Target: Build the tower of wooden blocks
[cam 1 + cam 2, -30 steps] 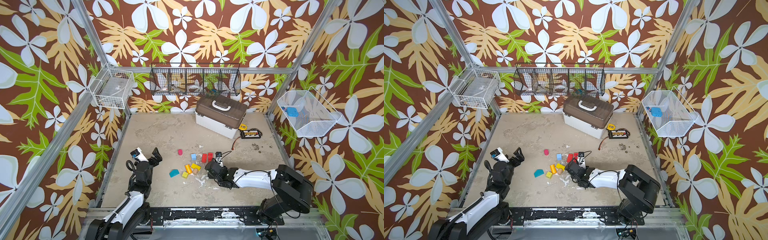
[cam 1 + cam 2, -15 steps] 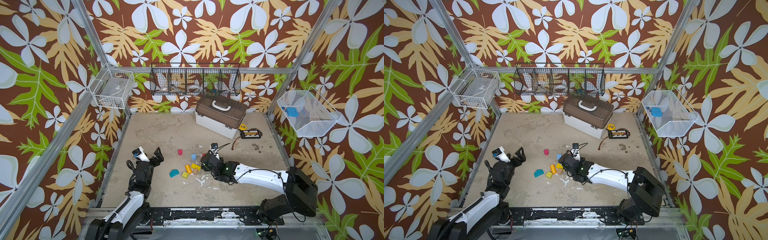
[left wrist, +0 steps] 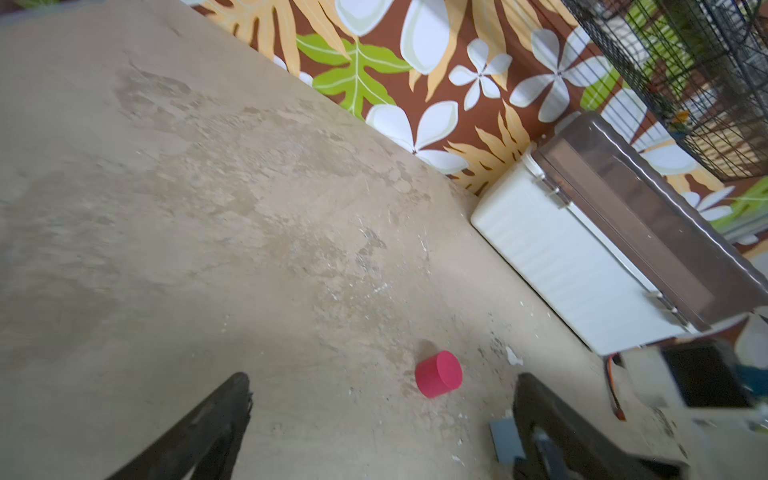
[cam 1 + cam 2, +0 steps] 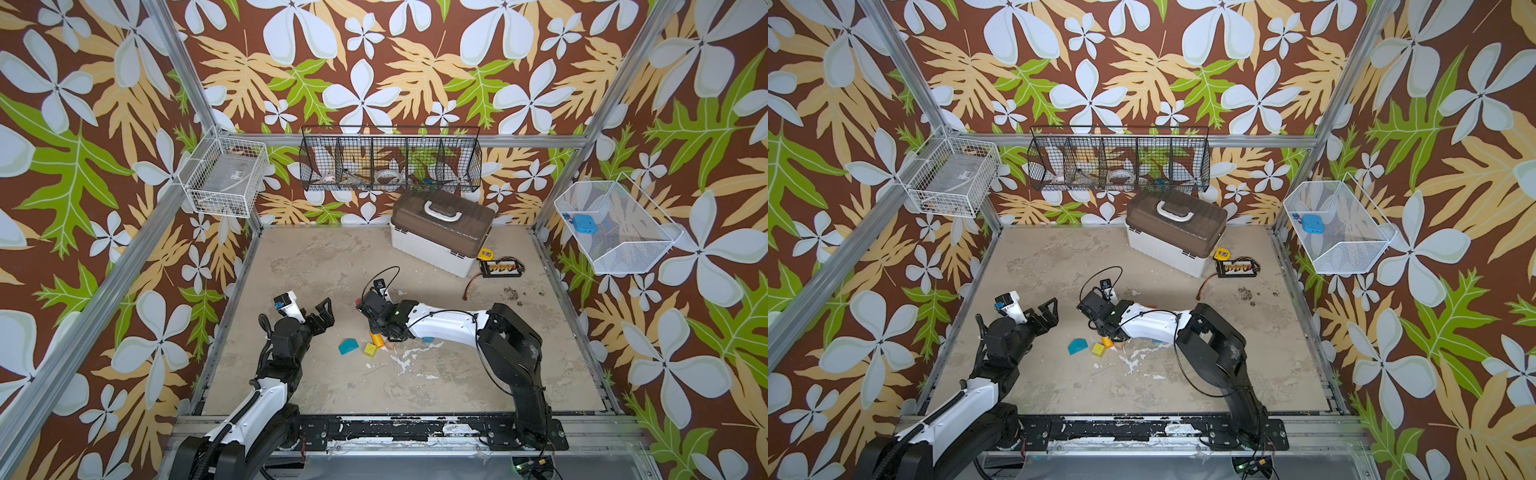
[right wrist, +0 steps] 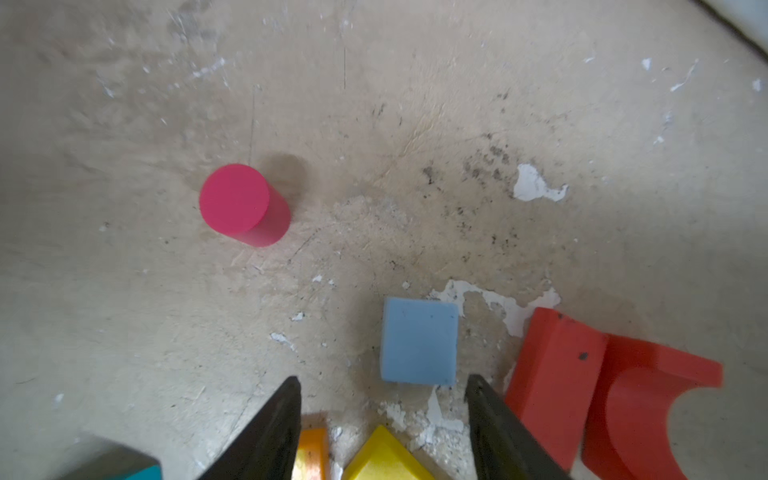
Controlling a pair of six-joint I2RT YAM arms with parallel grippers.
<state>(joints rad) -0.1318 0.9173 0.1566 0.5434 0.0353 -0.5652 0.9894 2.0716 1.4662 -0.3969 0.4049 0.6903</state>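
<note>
Here, right jaws parted, near blue block (image 5: 419,340)

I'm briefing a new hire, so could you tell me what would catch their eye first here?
Loud floral wallpaper on every wall hits first. Then the bright blocks scattered on the table: a pink cylinder standing apart, and a blue cube just beyond the open right gripper, red pieces beside it. Nothing is stacked yet.
</note>
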